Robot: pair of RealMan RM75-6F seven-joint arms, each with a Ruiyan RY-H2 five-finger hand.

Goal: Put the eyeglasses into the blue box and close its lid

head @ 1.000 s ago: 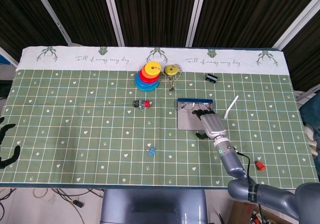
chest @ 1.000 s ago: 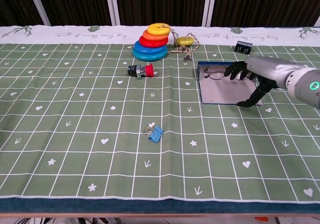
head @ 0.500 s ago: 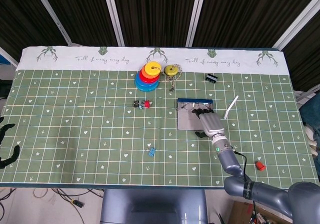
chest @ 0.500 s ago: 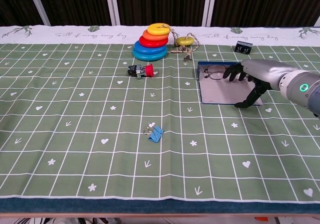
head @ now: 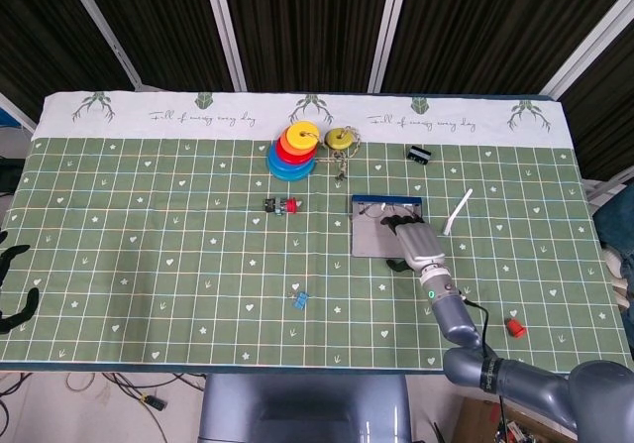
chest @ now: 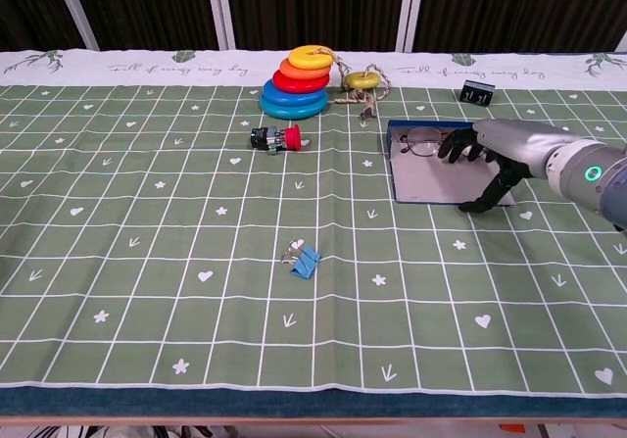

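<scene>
Right hand: my right hand [chest: 487, 154] reaches in from the right over the blue box [chest: 431, 185], fingertips [chest: 453, 147] down at the eyeglasses [chest: 421, 144]. The fingers are curled over the right end of the frame, thumb hanging lower off the near right corner; I cannot tell whether I have the frame pinched or am only touching it.

Eyeglasses: they lie inside the open box, at its far end against the blue rim (in the head view most of them [head: 380, 211] shows beyond my fingertips). Being in there already, I judge the first half of the task is as good as done.

Blue box: it lies flat and open on the green cloth [chest: 176, 262], a grey inner face showing towards me. I take that grey panel for the lid, folded out, but I can't be sure from here. The lid is not yet closed.

Next step: my guess is to let go of the frame, then get fingers under the near edge of the panel, which is why my thumb sits by that corner.

Left hand: only dark fingers [head: 14, 284] show at the left edge of the head view, spread and holding nothing, well apart from the box.

Risk: the ring stack [chest: 297, 82] and the black clip [chest: 477, 92] are near, though clear of my reach.
</scene>
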